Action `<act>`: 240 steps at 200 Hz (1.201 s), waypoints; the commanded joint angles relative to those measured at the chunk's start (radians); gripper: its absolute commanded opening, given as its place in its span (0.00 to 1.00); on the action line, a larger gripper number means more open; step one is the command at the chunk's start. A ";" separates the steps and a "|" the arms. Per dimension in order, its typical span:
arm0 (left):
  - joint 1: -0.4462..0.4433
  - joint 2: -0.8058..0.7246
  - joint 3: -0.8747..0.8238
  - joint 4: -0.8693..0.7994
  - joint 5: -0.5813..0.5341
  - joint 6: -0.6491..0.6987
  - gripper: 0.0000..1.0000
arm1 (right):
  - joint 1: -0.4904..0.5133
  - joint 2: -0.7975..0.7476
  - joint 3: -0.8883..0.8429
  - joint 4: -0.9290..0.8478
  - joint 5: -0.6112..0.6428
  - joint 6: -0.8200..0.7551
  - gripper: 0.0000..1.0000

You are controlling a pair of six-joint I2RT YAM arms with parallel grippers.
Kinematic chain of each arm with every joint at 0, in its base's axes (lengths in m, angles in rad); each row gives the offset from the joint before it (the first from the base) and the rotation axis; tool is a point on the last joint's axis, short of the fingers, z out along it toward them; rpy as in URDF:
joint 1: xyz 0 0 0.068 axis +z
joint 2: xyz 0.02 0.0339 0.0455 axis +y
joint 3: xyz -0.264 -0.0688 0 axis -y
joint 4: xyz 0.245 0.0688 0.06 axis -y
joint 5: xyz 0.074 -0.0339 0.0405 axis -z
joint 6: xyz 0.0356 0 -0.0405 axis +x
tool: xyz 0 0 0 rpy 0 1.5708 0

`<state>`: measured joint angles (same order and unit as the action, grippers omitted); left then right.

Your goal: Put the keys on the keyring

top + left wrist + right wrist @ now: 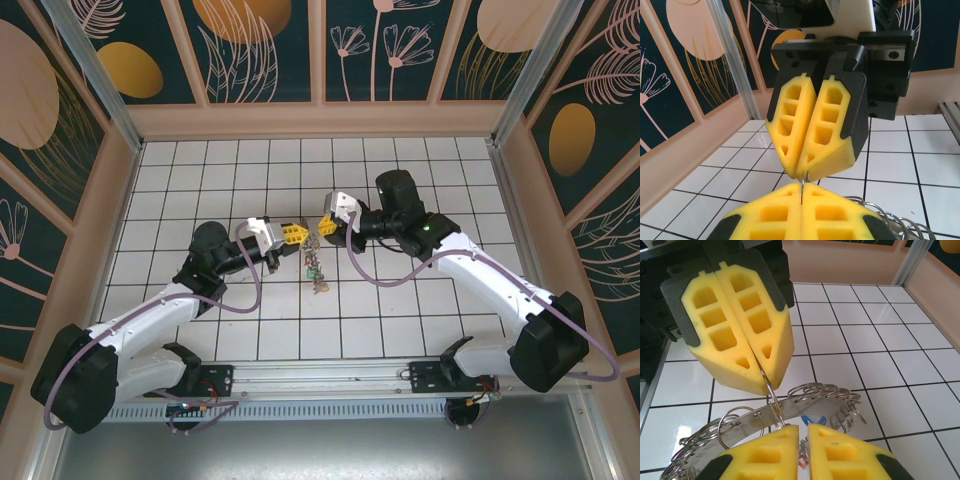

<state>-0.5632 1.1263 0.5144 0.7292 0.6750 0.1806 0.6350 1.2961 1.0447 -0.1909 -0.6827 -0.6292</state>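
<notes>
White tiles (pixel 400 330) ran wall to wall beneath floral panels (pixel 260 40), and near the centre the two arms met tip to tip. We found the left gripper (pixel 298 234) reaching in from 8 o'clock, clamped tight on a thin split ring (pixel 771 395). The right gripper (pixel 326 226), in from 3 o'clock, stood narrow at that same wire; we could not tell whether it truly pinched it.

The keyring (pixel 790 409), a flat curved band, sat just below the fingertips, with the keys (pixel 316 268) bunched at 6 o'clock of them. Many small wire loops (pixel 820 389) already crowded the band, and a blue key head (pixel 812 419) showed beneath it. We judged the job well under way, with the pinched ring already on. How many keys remained we could not tell. That tangle of loops, and the fingers nose to nose, left little room to work.
</notes>
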 commanded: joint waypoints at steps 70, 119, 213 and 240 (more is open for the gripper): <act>-0.005 0.029 -0.034 0.254 0.023 -0.140 0.00 | 0.008 -0.021 -0.014 -0.001 0.022 -0.009 0.22; -0.006 0.038 -0.029 0.254 0.035 -0.151 0.00 | 0.000 -0.045 0.001 -0.057 0.063 -0.046 0.22; -0.005 0.052 -0.022 0.267 0.053 -0.171 0.00 | -0.005 -0.053 0.018 -0.104 0.008 -0.122 0.24; -0.006 0.062 -0.018 0.277 0.063 -0.181 0.00 | -0.004 -0.033 0.023 -0.069 -0.010 -0.105 0.15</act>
<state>-0.5632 1.1851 0.4801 0.9054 0.7071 0.0235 0.6353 1.2434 1.0328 -0.2966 -0.6739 -0.7425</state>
